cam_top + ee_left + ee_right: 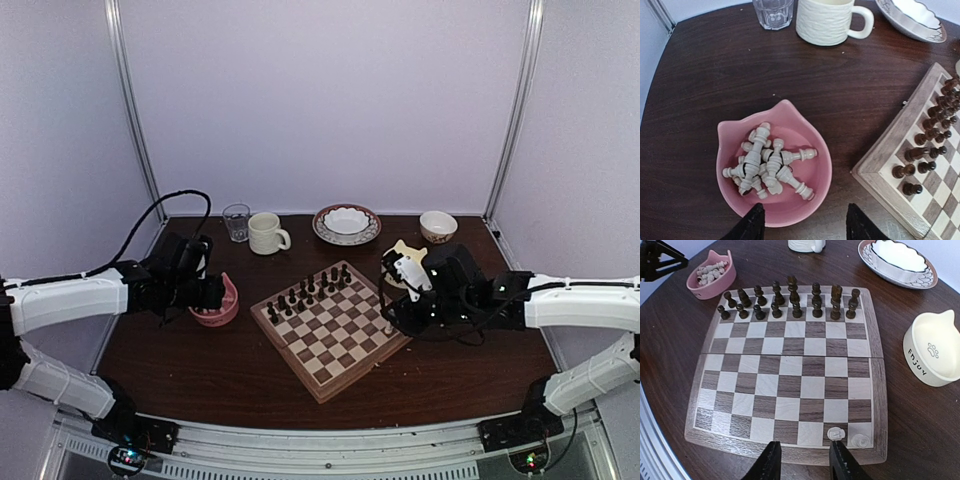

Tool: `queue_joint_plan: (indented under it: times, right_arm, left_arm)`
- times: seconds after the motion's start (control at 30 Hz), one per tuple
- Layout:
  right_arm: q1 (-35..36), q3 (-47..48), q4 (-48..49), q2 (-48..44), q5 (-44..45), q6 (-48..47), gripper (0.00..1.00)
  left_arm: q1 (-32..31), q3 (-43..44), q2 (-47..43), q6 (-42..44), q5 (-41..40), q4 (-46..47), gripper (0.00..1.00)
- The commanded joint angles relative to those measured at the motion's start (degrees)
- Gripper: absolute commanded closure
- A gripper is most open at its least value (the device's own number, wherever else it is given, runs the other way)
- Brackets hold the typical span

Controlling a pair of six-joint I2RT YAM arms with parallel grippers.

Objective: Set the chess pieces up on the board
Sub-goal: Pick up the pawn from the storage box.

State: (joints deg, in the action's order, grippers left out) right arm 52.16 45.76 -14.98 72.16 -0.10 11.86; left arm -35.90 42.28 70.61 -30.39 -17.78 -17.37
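- bench (200,370): dark brown wood-grain top, inside pale walls with metal corner posts (130,100)
- clear glass (773,12): upright at the back left, just beside the mug
- cream ribbed mug (825,22): upright, handle pointing toward the dish
- brown-rimmed dish (900,260): white scalloped centre, back centre
- small bowl (438,225): pale with a patterned outside, back right, apart from the dish
- cream bowl (932,355): pointed ear on the rim, "Enjoy" on the side and a paw print inside, right side of the bench
- pink bowl (815,175): two ear-like rim points, left side, nearer than glass and mug
- dark pieces (790,302): upright in two rows
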Motion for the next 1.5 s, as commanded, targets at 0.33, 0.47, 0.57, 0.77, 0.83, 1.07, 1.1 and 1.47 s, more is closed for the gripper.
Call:
queue_joint_plan:
  times: [0.33,0.47,0.57,0.77,0.83,1.07,1.1,1.47]
  right_arm:
    - [1.0,-3.7,8.6,-0.4,-3.2,-1.5,0.68]
    - [1.1,-4.0,9.6,0.3,-3.6,-1.5,0.69]
    - [1.2,-3.8,9.8,1.0,-3.9,-1.5,0.69]
    - [1.4,-3.7,9.8,1.4,-3.9,-1.6,0.71]
    - [1.4,-3.7,9.8,1.4,-3.9,-1.7,0.71]
    - [1.4,-3.6,9.7,1.6,-4.0,-1.9,0.72]
    - [1.5,-3.6,9.7,1.6,-4.0,-1.9,0.72]
    - [1.5,-3.6,9.6,1.7,-3.8,-2.0,0.72]
  left_arm:
    - [8.4,6.0,12.6,2.4,1.7,0.3,0.57]
    - [9.6,6.7,13.8,2.4,1.7,-0.9,0.6]
    - [10.4,7.4,15.0,2.6,2.6,-1.6,0.61]
    - [11.4,8.4,16.9,1.9,2.4,-3.0,0.64]
    - [12.1,8.5,17.4,1.6,2.9,-3.1,0.65]
    - [13.8,9.6,19.7,0.9,5.5,-4.4,0.68]
    - [13.9,9.7,20.0,0.8,5.6,-4.6,0.69]
    - [14.1,11.7,23.1,0.4,6.5,-7.3,0.76]
